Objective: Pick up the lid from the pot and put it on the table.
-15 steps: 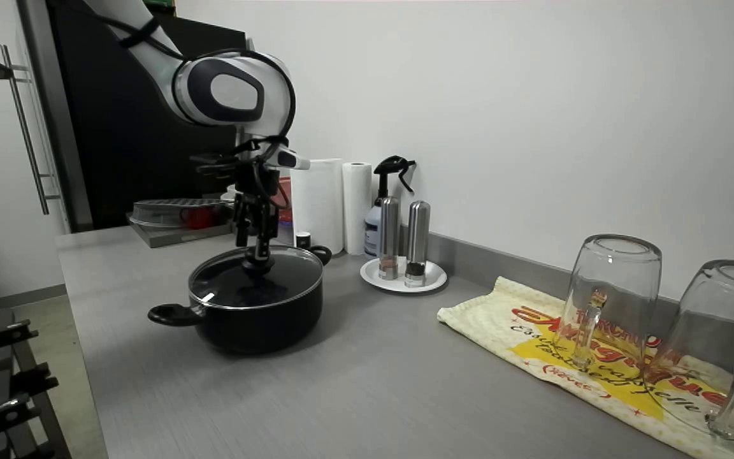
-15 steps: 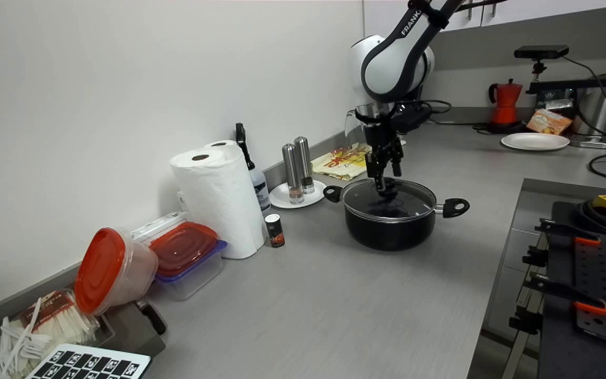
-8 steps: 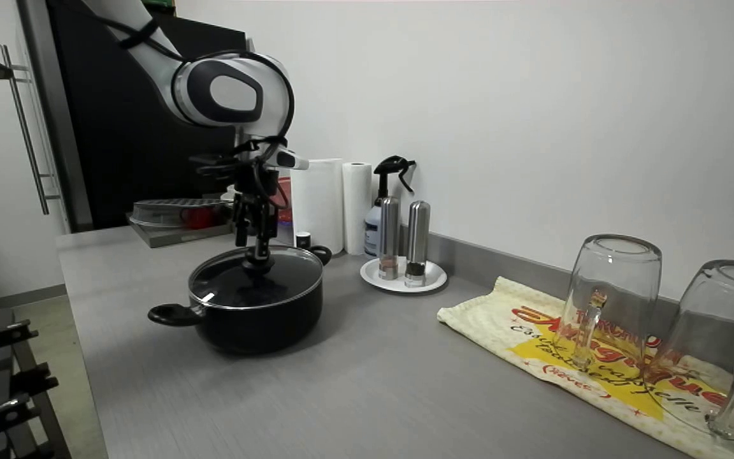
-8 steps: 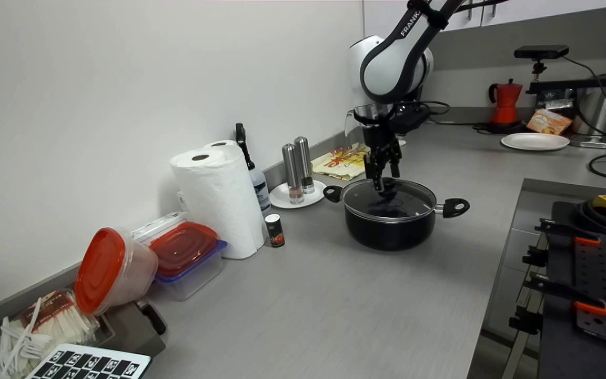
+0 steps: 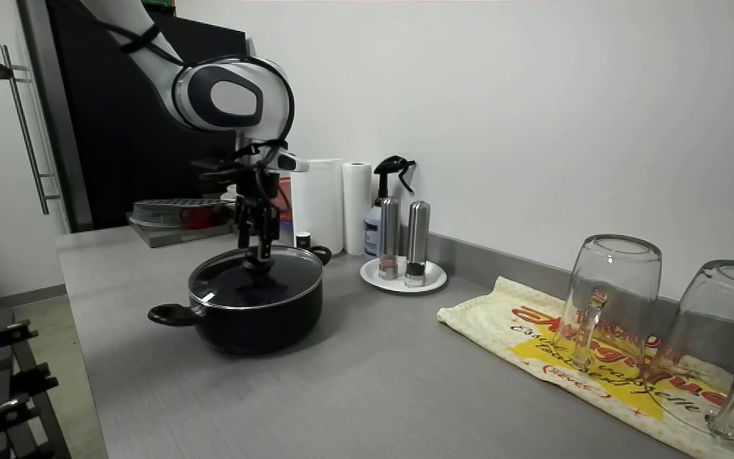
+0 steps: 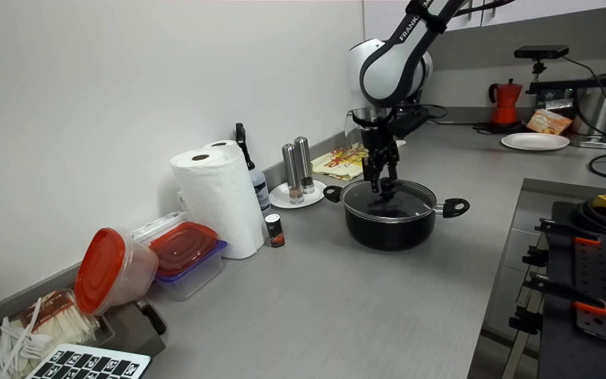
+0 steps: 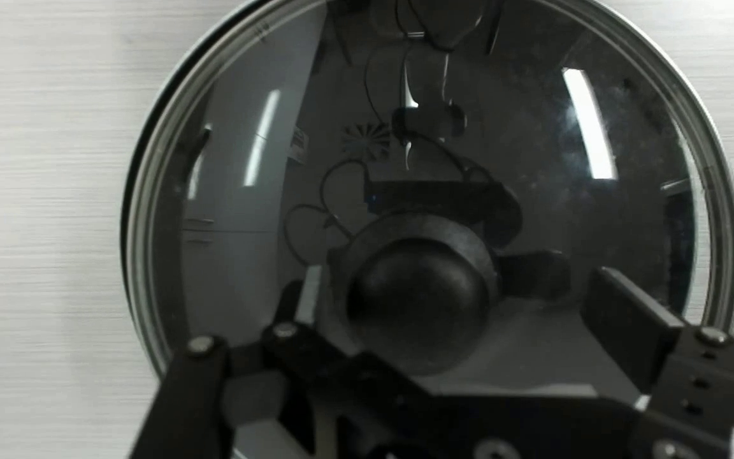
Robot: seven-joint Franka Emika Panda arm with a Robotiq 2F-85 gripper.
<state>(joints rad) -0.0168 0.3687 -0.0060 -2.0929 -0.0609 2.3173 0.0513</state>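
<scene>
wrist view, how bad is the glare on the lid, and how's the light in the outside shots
Wrist view: long bright reflections streak the lid, the black knob looks soft-edged, and the table comes out pale. Both exterior views: the table looks greyer. In an exterior view: a small white glint near the lid's rim, a soft shadow beside the pot.

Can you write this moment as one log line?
claw: open, fingers flanking knob in wrist view, contact unclear | lid: on pot, not yet lifted | pot: on table
</scene>
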